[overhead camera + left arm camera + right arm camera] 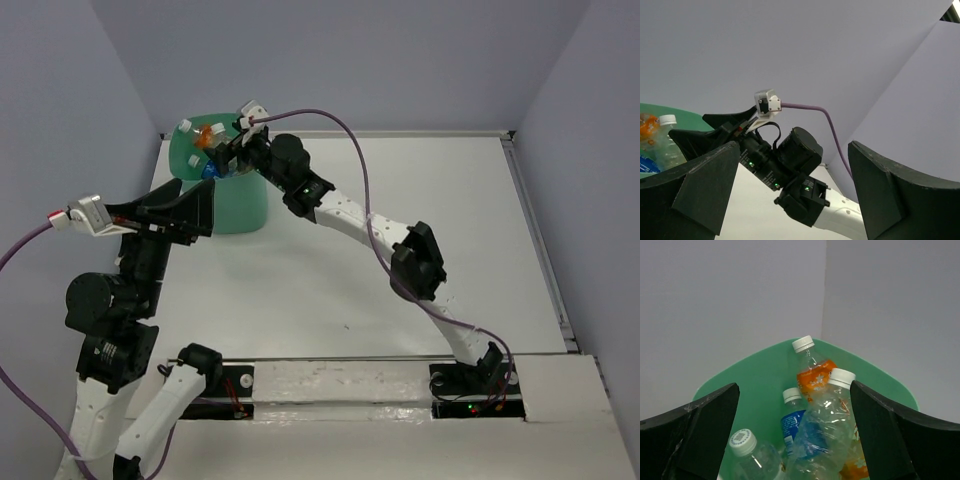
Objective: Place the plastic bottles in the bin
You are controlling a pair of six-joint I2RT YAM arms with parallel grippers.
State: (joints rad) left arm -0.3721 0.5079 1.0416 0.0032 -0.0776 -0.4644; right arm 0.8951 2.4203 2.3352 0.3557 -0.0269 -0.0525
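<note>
The white counter (pixel 450 200) carries the mint-green bin (pixel 235 208) at its far left corner. Every bottle I can see lies inside that bin, heaped against one another.

My right claw (pixel 223 160) hangs over the bin's mouth with its jaws spread wide. It is released, with nothing clamped between them. My left claw (pixel 205 212) is held high up, well short of the bin on its near side, also spread and empty.

From my right wrist I can tell four bottles apart, and there may be more underneath:
- A crinkled clear bottle (pixel 826 425) lies on top, nearest me.
- An orange-labelled bottle (pixel 813 375) leans against the far wall.
- A blue-labelled bottle (pixel 791 421) is wedged between those two.
- A fourth bottle (pixel 747 452) lies low on the left, showing mainly its white cap.

I judge them all to be empty and very light. Their thin walls would buckle under a hard squeeze, and the smooth plastic could squirt out of my pads. If I had to take one again, I would close gently across the middle of the body, over the label where the surface is less slick. The neck below the cap is the stiffest part, so that would also do. The tall bin looks light too, and I think a nudge to its rim could tip it.
</note>
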